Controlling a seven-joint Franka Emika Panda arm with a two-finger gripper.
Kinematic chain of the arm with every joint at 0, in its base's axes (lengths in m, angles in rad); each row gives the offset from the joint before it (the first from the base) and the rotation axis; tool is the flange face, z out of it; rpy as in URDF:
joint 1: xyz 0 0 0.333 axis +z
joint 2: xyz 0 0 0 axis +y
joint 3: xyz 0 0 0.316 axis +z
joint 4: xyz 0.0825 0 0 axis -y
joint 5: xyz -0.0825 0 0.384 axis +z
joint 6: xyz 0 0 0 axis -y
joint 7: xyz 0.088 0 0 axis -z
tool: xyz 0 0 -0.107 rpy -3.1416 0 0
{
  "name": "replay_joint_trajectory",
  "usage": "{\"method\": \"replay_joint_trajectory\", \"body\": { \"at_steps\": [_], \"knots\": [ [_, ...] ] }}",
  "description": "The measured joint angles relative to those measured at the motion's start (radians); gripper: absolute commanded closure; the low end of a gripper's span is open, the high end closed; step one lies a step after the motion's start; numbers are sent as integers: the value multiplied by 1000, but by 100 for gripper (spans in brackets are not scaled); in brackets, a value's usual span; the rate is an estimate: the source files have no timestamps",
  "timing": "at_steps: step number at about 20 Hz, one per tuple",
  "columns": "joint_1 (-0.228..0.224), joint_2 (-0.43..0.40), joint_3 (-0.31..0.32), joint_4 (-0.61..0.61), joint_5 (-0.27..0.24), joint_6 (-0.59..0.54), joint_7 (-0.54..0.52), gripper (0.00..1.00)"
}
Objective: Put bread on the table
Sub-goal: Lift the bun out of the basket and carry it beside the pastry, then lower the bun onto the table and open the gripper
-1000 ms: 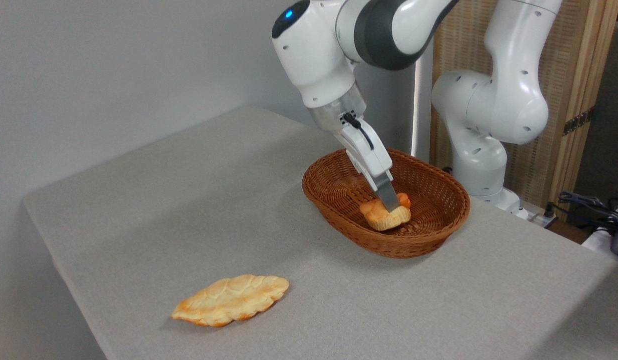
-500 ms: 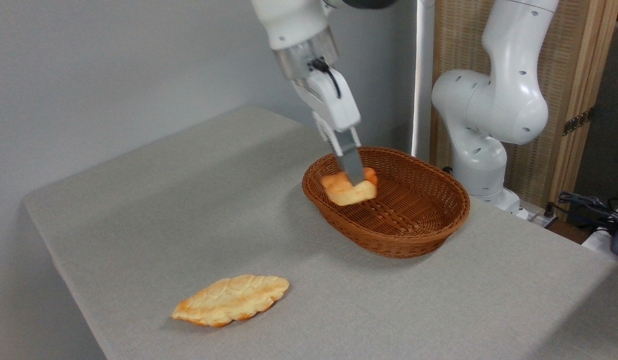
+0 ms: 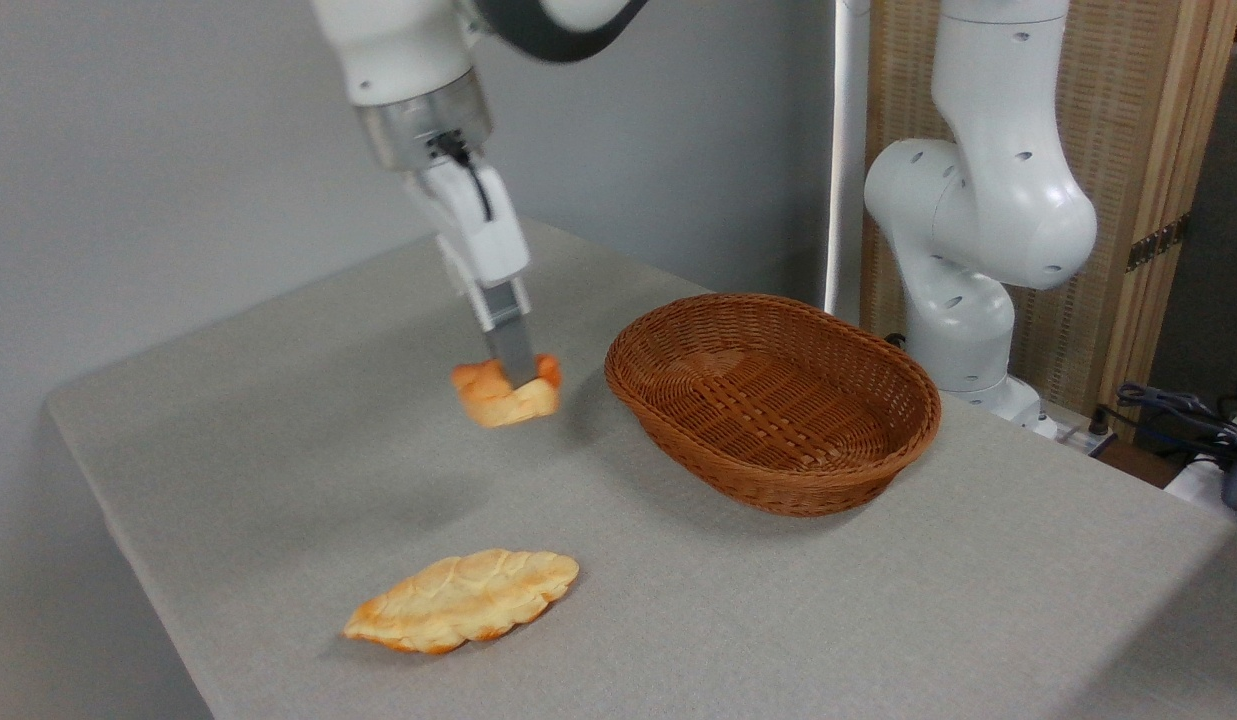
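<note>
The bread (image 3: 503, 395), a small golden-orange knotted bun, hangs in the air above the grey cloth table (image 3: 308, 400), left of the wicker basket. My gripper (image 3: 516, 375) is shut on the bun from above, its grey fingers pressed into the top. The bun's shadow lies on the cloth below and to the left, so it is clear of the surface.
A brown oval wicker basket (image 3: 773, 400) stands right of the gripper with nothing in it. A longer flat leaf-shaped loaf (image 3: 463, 600) lies near the table's front edge. The arm's white base (image 3: 968, 260) rises behind the basket, with cables at the far right.
The gripper lifted the bun out of the basket and carried it left, past the basket's rim, to a spot over the open cloth. The flat loaf and basket stayed put.
</note>
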Motion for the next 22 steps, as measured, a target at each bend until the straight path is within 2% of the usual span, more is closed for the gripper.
{"method": "replay_joint_trajectory", "body": {
  "at_steps": [1, 2, 3, 4, 5, 6, 12, 22],
  "knots": [
    [-1, 24, -19, 3, 0, 28, -33, 64],
    [-2, 48, -37, 3, 0, 57, -64, 41],
    [-2, 71, -54, 3, 0, 84, -92, 33],
    [-4, 95, -70, 3, 0, 111, -115, 21],
    [-6, 115, -81, 3, 0, 134, -127, 4],
    [-7, 134, -88, 4, 0, 154, -133, 1],
    [-8, 203, -109, 6, 0, 182, -134, 0],
    [-1, 200, -110, 40, 0, 182, -134, 0]
  ]
}}
